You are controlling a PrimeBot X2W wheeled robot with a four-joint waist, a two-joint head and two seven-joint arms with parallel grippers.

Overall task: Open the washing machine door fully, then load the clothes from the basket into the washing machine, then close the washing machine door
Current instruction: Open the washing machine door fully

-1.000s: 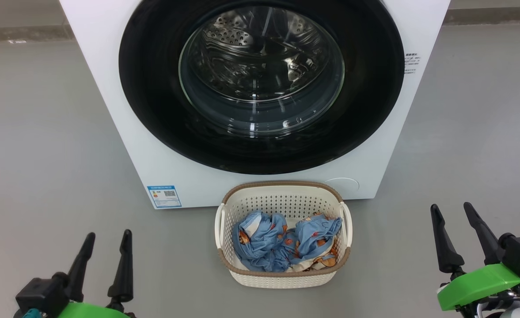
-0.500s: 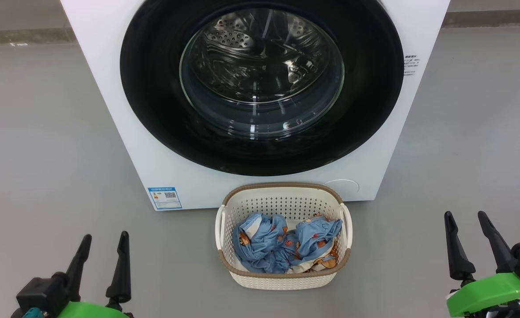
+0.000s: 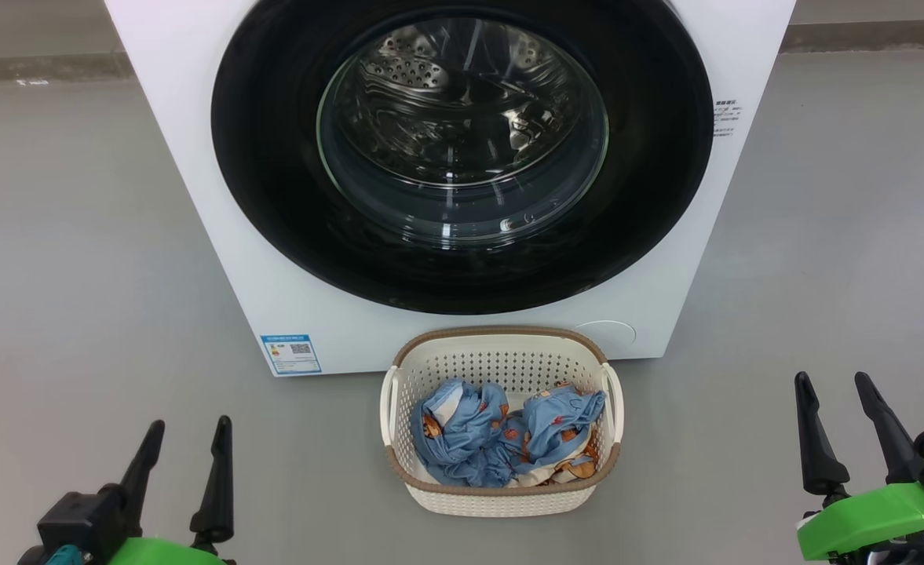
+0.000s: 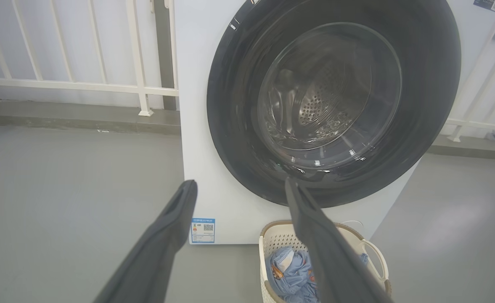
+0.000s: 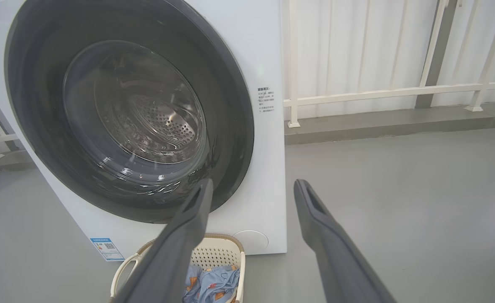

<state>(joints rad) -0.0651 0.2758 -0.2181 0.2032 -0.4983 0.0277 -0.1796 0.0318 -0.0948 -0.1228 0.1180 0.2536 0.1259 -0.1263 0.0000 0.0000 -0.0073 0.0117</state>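
Grey floor fronts the washing machine; its shut door looks rigid, slippery, likely best hooked at the rim. Left fingers and right fingers stand apart, empty.

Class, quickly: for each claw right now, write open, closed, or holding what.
Left claw: open, holding nothing.
Right claw: open, holding nothing.
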